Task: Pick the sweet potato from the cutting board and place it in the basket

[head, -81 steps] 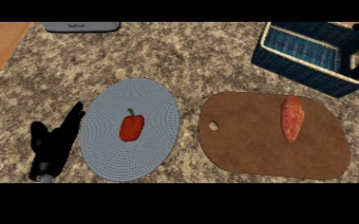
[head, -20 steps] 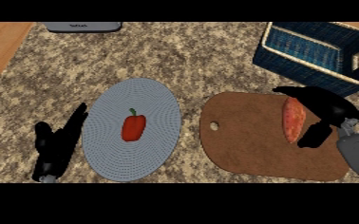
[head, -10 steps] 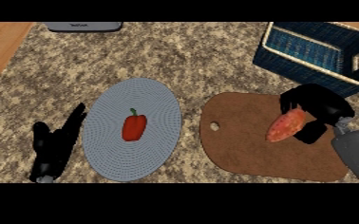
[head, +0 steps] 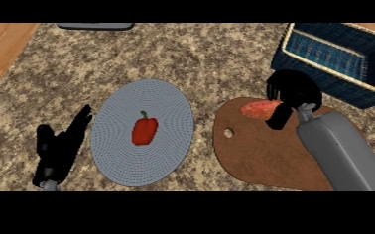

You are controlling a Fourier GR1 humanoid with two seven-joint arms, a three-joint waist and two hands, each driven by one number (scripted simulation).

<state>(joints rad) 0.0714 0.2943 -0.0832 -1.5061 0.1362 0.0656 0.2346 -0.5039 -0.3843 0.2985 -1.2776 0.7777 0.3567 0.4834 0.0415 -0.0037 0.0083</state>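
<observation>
Two robot hands showed. The right robot hand (head: 293, 93) was curled round the sweet potato (head: 261, 109), grasping it over the board's (head: 275, 156) 12 o'clock edge, its fingers hiding the potato's right end. The basket (head: 327, 59), at 1 o'clock, was cut off by the frame. The left robot hand (head: 60, 148) rested with straight fingers at 8 o'clock beside the plate (head: 143, 131) holding a pepper (head: 144, 130).

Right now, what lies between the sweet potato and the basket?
In the head view, only the right hand, curled round the sweet potato, and a strip of bare counter separate it from the basket.
</observation>
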